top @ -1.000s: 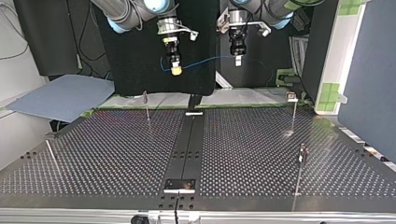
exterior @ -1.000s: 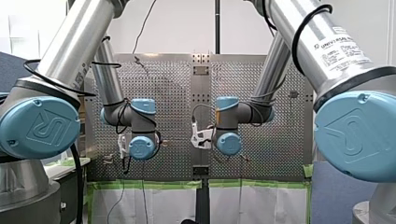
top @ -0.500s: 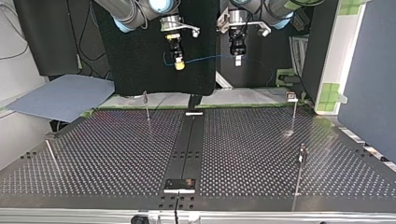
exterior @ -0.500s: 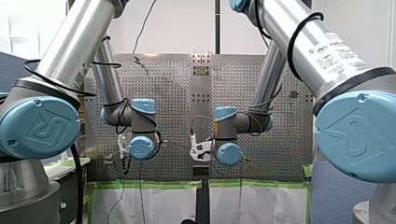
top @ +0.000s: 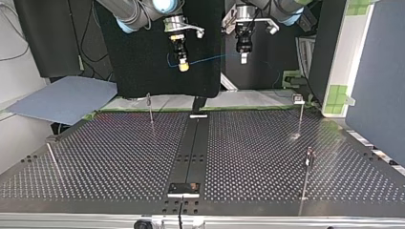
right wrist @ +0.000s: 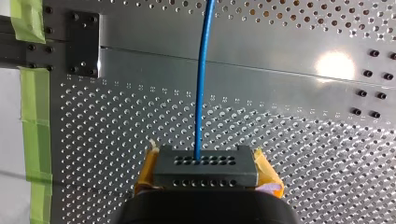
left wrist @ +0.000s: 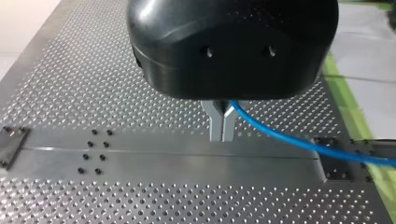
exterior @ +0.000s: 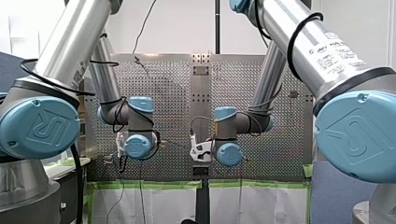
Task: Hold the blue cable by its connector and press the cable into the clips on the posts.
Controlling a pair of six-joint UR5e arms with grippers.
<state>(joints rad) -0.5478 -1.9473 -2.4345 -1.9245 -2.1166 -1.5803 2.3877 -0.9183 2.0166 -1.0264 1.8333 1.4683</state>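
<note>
Right end effector point(right wrist: 206, 173), its yellow pads clamped on either side of the black connector point(right wrist: 205, 168), holds the blue cable point(right wrist: 201, 84) by its end, and the cable runs straight out ahead of it. The left end effector point(left wrist: 221, 125) has its metal fingers pinched narrow on the same cable further along, the free length trailing off to one side. In the top view both hang high above the desk point(top: 119, 157), with the span between them sagging only slightly and well apart from the posts point(top: 150, 109) and their clips point(top: 298, 98). To do this step well, I judge the two arms should come down together and keep that span level and lightly taut, so a straight stretch of cable meets the clip mouth squarely. One end effector should pass either side of the post. Slack would probably let the cable skid off the clip, while too much pull may drag it through the left fingers or twist the connector in the pads. The posts look thin, so the press is best kept gentle and straight down.
</note>
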